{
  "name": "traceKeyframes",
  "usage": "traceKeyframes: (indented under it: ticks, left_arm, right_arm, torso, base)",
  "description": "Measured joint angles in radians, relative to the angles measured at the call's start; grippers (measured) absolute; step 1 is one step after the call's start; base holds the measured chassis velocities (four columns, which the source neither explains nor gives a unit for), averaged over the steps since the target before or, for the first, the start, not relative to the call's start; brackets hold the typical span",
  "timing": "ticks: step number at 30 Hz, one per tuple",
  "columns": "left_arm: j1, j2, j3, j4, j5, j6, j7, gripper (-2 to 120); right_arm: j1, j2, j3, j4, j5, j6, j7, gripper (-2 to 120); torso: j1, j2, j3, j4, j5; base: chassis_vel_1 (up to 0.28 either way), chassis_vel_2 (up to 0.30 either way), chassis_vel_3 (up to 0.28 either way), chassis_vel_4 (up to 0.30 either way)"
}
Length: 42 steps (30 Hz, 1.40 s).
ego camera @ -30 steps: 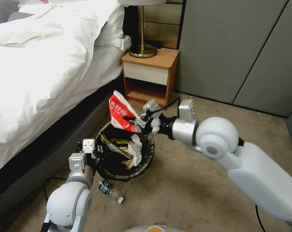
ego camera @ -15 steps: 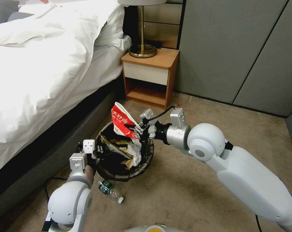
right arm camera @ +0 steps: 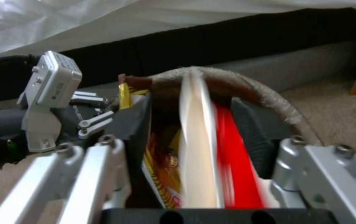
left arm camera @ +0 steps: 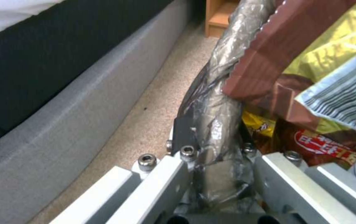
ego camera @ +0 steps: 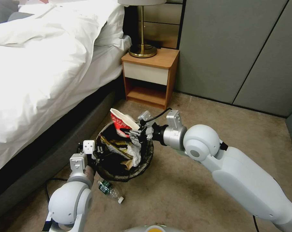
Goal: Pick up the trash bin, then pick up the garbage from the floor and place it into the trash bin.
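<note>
Trash bin [ego camera: 142,167] sits low in the middle of the head picture, on the tan carpet [ego camera: 191,187] beside the bed [ego camera: 39,64]. The left gripper [ego camera: 93,154] pinches the bin's left rim, with the dark bag [left arm camera: 215,102] squeezed between its fingers. The right gripper [ego camera: 134,132] is over the bin's far side, letting go of a red-and-white carton [ego camera: 121,119] above the wrappers inside. A clear plastic bottle [ego camera: 110,190] lies on the carpet just below the bin. The left wrist picture shows a brown wrapper [left arm camera: 277,49] up close.
</note>
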Motion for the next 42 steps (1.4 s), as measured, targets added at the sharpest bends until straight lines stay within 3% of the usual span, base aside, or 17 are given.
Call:
traceKeyframes:
  ticks: [10, 14, 22, 29, 32, 33, 37, 39, 41, 42]
  left_arm:
    - [-0.002, 0.001, -0.003, 0.003, -0.006, 0.0, -0.002, 0]
    - [-0.003, 0.001, -0.003, 0.004, -0.007, 0.0, -0.002, 0]
    - [-0.007, -0.002, -0.001, 0.006, -0.006, 0.0, -0.003, 0]
    - [-0.005, -0.001, -0.002, 0.006, -0.009, 0.001, -0.004, 0]
    - [-0.005, 0.0, -0.003, 0.004, -0.016, 0.001, -0.01, 0]
    - [-0.005, 0.0, -0.002, 0.0, -0.019, 0.001, -0.014, 0]
    - [-0.005, -0.001, 0.001, -0.003, -0.02, 0.001, -0.017, 0]
    - [-0.005, -0.002, 0.005, -0.007, -0.02, -0.001, -0.02, 0]
    - [-0.005, -0.002, 0.005, -0.008, -0.017, -0.003, -0.019, 0]
    - [-0.003, -0.002, 0.006, -0.011, -0.008, -0.008, -0.018, 0]
  right_arm:
    - [-0.008, 0.009, -0.003, -0.017, -0.016, 0.005, 0.0, 91]
    - [-0.013, 0.009, 0.002, -0.015, -0.016, 0.006, 0.0, 99]
    - [-0.02, 0.005, 0.005, -0.011, -0.027, 0.009, 0.001, 100]
    - [-0.031, 0.019, 0.08, 0.018, -0.052, 0.019, 0.0, 100]
    - [-0.054, 0.025, 0.155, 0.039, -0.144, 0.107, 0.026, 100]
    - [-0.084, 0.024, 0.189, 0.037, -0.215, 0.23, 0.088, 100]
    - [-0.145, 0.031, 0.277, 0.038, -0.284, 0.309, 0.132, 100]
    - [-0.271, 0.053, 0.454, 0.043, -0.45, 0.375, 0.174, 100]
    - [-0.3, 0.067, 0.502, 0.044, -0.49, 0.395, 0.173, 100]
    - [-0.366, 0.11, 0.603, 0.05, -0.559, 0.437, 0.171, 100]
  torso:
    - [0.0, 0.0, 0.0, 0.0, 0.0]
    - [0.0, 0.0, 0.0, 0.0, 0.0]
    - [0.0, 0.0, 0.0, 0.0, 0.0]
    - [0.0, 0.0, 0.0, 0.0001, 0.0]
    - [0.0, 0.0, 0.0, 0.0001, 0.0]
    - [0.0, 0.0, 0.0, 0.0001, 0.0]
    - [0.0, 0.0, 0.0, 0.0002, 0.0002]
    - [0.0, 0.0, 0.0, 0.0, 0.0002]
    - [0.0, 0.0, 0.0, -0.0002, 0.0003]
    - [0.0, 0.0, 0.0, -0.0002, 0.0001]
  base:
    - [0.0, 0.0, 0.0, 0.0]
    - [0.0, 0.0, 0.0, 0.0]
    - [0.0, 0.0, 0.0, 0.0]
    - [0.0, 0.0, 0.0, 0.0]
    - [0.0, 0.0, 0.0, 0.0]
    - [0.0, 0.0, 0.0, 0.0]
    - [0.0, 0.0, 0.0, 0.0]
    - [0.0, 0.0, 0.0, 0.0]
    - [0.0, 0.0, 0.0, 0.0]
    - [0.0, 0.0, 0.0, 0.0]
